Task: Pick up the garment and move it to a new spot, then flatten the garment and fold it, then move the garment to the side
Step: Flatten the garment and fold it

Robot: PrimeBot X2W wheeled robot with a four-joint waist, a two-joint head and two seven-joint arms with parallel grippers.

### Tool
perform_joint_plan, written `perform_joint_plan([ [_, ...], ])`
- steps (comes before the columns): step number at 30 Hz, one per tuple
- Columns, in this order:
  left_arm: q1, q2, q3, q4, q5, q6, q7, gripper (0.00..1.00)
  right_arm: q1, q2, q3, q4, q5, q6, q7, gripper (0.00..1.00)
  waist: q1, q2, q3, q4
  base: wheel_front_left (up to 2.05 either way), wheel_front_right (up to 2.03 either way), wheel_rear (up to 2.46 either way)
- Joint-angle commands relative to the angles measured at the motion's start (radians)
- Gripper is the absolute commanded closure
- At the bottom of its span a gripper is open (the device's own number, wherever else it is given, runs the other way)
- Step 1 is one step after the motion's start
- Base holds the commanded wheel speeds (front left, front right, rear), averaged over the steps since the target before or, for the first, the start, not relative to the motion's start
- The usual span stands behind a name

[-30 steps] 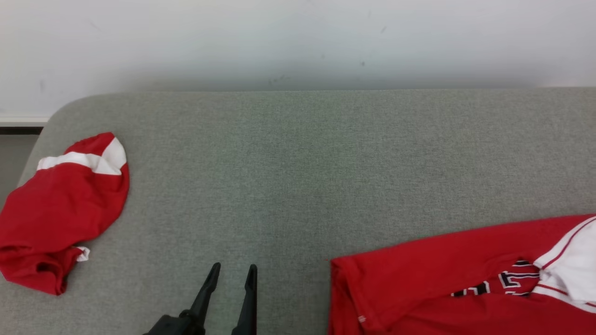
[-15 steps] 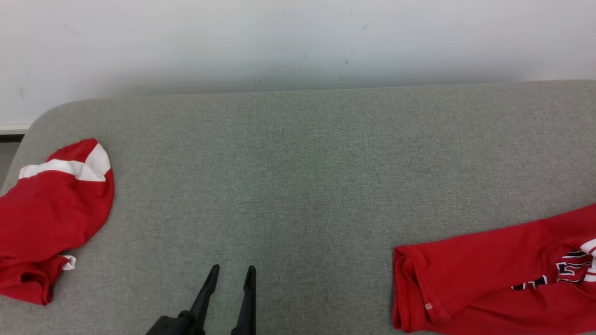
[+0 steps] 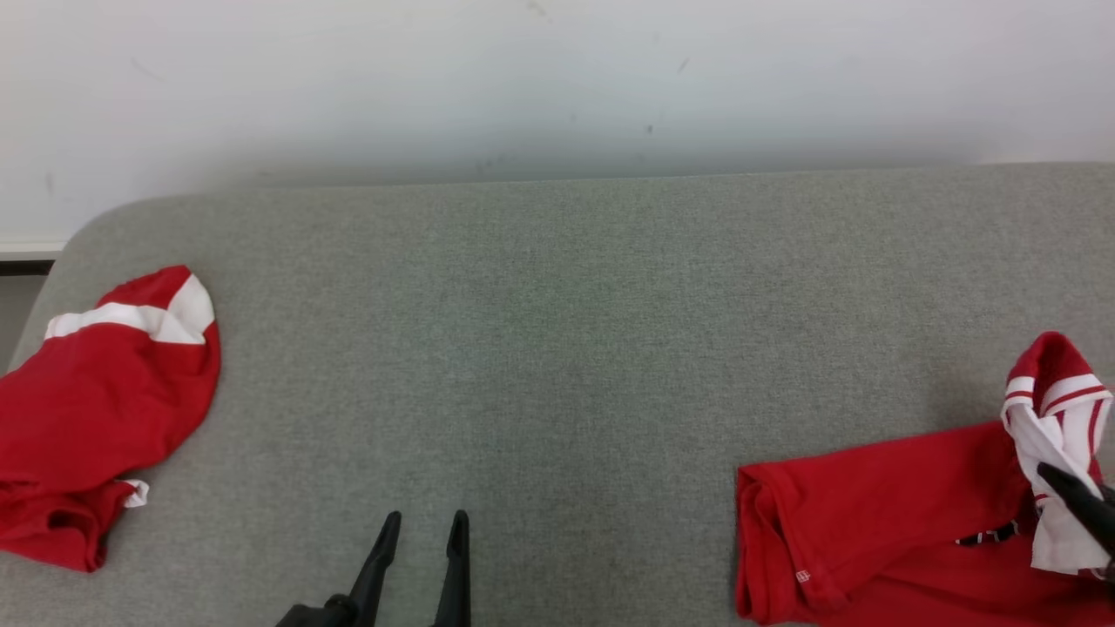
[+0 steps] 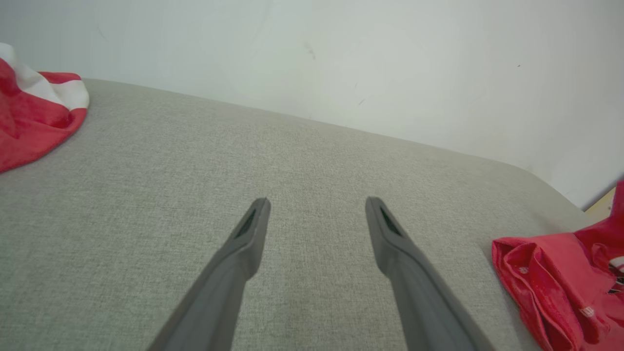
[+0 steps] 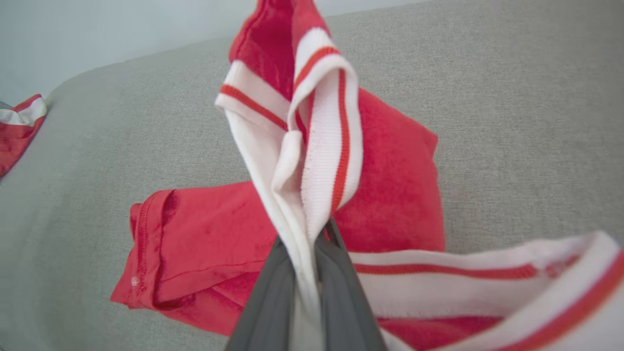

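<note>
Pickup had begun, I judged: in the last second the striped collar [image 5: 317,146] of the red garment [image 3: 871,514] rose into a peak, pinched in my nearly closed right gripper [image 5: 308,243], its body on the grey cushion [image 3: 557,348] at right. My left gripper [image 3: 425,520] hung spread wide, empty; no container was in play, and a second garment [image 3: 96,409] lay far left.

Grey cushion [image 3: 557,348] bears red shirt [image 3: 871,514], red bundle [image 3: 104,409].
</note>
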Motion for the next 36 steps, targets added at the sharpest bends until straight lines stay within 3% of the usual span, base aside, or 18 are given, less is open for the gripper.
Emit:
perform_joint_plan([
  [1, 0.006, 0.003, -0.003, 0.006, -0.015, 0.004, 0.000, 0.00, 0.000, 0.049, -0.009, 0.006, -0.027, -0.002, -0.012, 1.00, 0.0000, 0.0000, 0.003, 0.003, 0.00, 0.00, 0.00],
  [16, 0.008, 0.003, -0.024, 0.034, -0.018, 0.020, 0.000, 0.00, -0.034, 0.431, 0.016, 0.057, -0.254, -0.002, 0.013, 1.00, 0.0000, 0.0000, 0.003, 0.019, 0.00, 0.00, 0.00],
  [30, 0.007, 0.003, -0.020, 0.049, -0.020, 0.013, 0.000, 0.00, -0.008, 0.597, 0.029, 0.052, -0.385, -0.002, 0.037, 1.00, 0.0000, 0.0000, 0.004, 0.012, 0.00, 0.00, 0.00],
  [31, 0.006, 0.003, -0.019, 0.051, -0.019, 0.013, 0.000, 0.00, -0.010, 0.609, 0.029, 0.051, -0.388, -0.002, 0.033, 0.77, 0.0000, 0.0000, 0.004, 0.010, 0.00, 0.00, 0.00],
  [32, 0.006, 0.003, -0.019, 0.051, -0.019, 0.013, 0.000, 0.00, -0.010, 0.609, 0.029, 0.051, -0.388, -0.002, 0.033, 0.77, 0.0000, 0.0000, 0.004, 0.010, 0.00, 0.00, 0.00],
  [33, 0.004, 0.003, -0.017, 0.053, -0.015, 0.012, -0.001, 0.00, -0.011, 0.619, 0.032, 0.047, -0.391, -0.002, 0.027, 0.19, 0.0000, 0.0000, 0.003, 0.009, 0.00, 0.00, 0.00],
  [34, 0.003, 0.003, -0.016, 0.056, -0.006, 0.011, -0.001, 0.00, -0.012, 0.630, 0.033, 0.042, -0.394, -0.002, 0.022, 0.00, 0.0000, 0.0000, 0.001, 0.007, 0.00, 0.00, 0.00],
  [36, 0.001, 0.003, -0.013, 0.060, 0.011, 0.006, 0.000, 0.00, -0.014, 0.648, 0.035, 0.025, -0.389, -0.002, 0.001, 0.00, 0.0000, 0.0000, -0.002, 0.004, 0.00, 0.00, 0.00],
])
